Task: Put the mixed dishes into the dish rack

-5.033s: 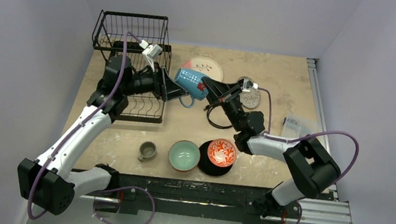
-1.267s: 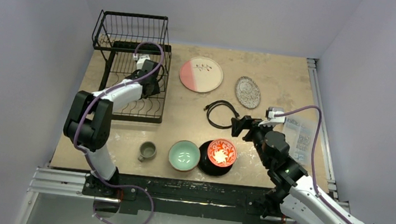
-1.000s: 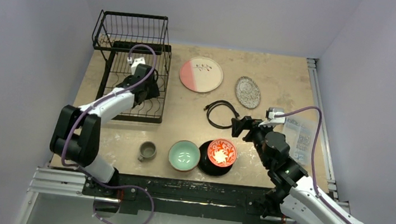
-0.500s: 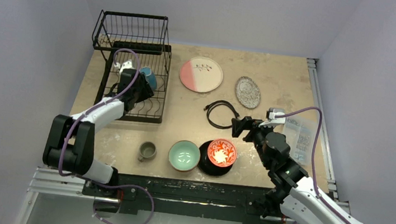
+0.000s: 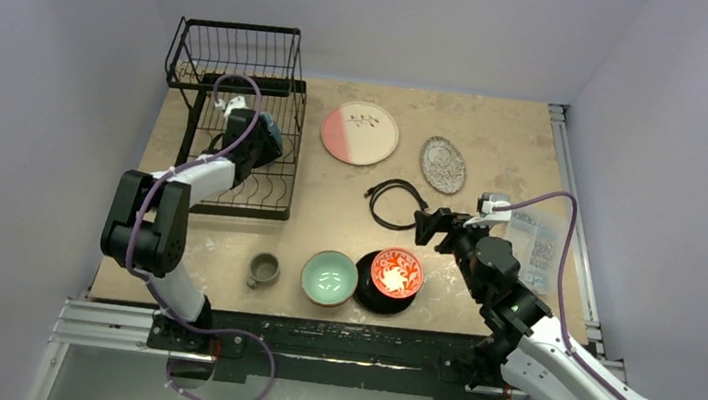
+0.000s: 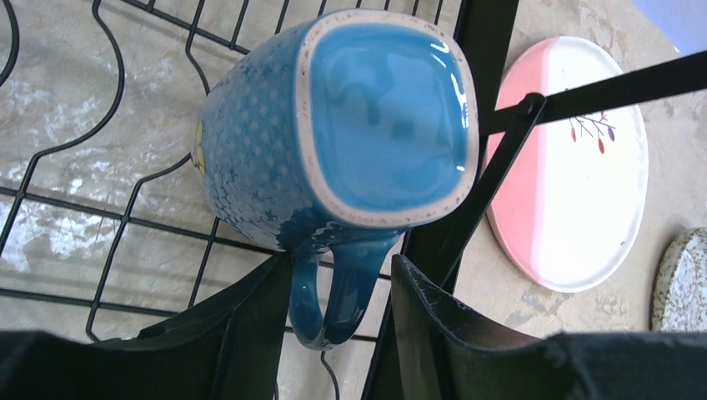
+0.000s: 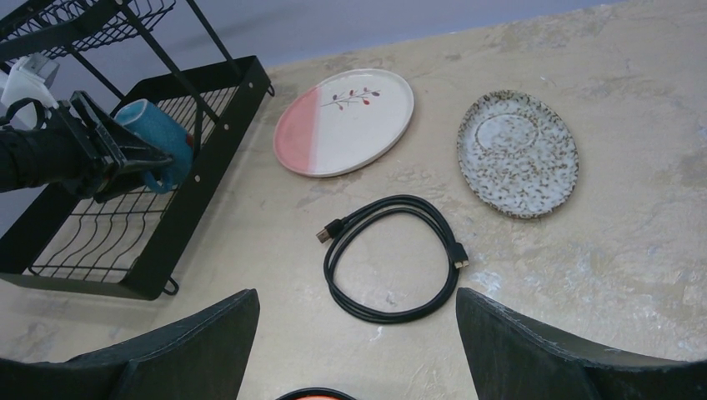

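Note:
The blue mug [image 6: 367, 125] rests bottom-up in the lower tray of the black wire dish rack [image 5: 231, 186], by its right rail. My left gripper [image 6: 340, 267] is part open. Its fingers straddle the mug's handle; the left finger touches it and a thin gap shows at the right finger. From above, the mug [image 5: 265, 135] shows just past the left gripper [image 5: 254, 143]. My right gripper [image 7: 357, 296] hangs wide open and empty over the table. On the table lie the pink-and-white plate [image 5: 360, 132], speckled plate [image 5: 443, 164], mint bowl [image 5: 329, 278], grey cup [image 5: 264, 269] and red bowl [image 5: 396, 271] on the black plate [image 5: 371, 301].
A black coiled cable [image 7: 392, 258] lies just left of the right gripper [image 5: 431, 226]. A clear plastic box [image 5: 534, 236] sits at the table's right edge. The rack's raised basket [image 5: 237, 46] stands at the far left corner.
The left gripper had backed away from the mug, then came forward again and narrowed its jaws around the handle. The right arm has moved down and to the right.

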### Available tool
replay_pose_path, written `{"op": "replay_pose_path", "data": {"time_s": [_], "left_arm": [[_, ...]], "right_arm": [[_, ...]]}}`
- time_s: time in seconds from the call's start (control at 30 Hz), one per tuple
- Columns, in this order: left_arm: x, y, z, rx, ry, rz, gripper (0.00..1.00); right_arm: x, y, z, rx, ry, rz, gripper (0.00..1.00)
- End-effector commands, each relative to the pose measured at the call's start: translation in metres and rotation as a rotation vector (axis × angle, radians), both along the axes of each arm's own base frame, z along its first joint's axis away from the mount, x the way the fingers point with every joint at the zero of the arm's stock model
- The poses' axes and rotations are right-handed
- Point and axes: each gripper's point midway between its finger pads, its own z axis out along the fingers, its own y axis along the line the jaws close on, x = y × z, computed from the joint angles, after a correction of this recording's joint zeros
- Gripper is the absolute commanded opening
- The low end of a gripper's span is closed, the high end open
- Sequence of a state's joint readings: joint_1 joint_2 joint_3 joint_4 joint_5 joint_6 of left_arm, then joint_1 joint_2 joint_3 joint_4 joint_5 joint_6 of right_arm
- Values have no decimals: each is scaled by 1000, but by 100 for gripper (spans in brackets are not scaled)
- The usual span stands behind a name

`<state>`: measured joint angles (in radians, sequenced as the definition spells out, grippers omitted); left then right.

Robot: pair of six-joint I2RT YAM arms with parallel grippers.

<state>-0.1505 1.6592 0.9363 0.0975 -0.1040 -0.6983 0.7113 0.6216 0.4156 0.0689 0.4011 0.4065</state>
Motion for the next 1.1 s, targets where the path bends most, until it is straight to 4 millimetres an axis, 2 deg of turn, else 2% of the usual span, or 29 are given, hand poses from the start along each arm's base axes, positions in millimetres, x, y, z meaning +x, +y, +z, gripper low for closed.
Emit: {"op": "replay_pose_path", "data": {"time_s": [0.0,0.2,0.3,0.53,0.73,0.83,1.07], "left_arm": [[34,5,29,-20,-121,42,46],[51,9,27,-14,-136,69,47],[47,11,31,-16,-152,80,48],[14,15,46,-47,-242,85,60],[-17,21,42,-125,-261,143,65],[-25,31,39,-214,-271,189,67],[-8,36,49,-542,-368,195,67]], "right_arm": [[3,1,5,10,-28,-4,88],[4,2,3,2,-24,-3,88],[5,3,1,-2,-21,-2,88],[6,5,0,-8,-16,1,88],[6,4,0,-8,-17,1,88],[6,4,0,-7,-16,2,88],[5,4,1,0,-20,5,88]]}}
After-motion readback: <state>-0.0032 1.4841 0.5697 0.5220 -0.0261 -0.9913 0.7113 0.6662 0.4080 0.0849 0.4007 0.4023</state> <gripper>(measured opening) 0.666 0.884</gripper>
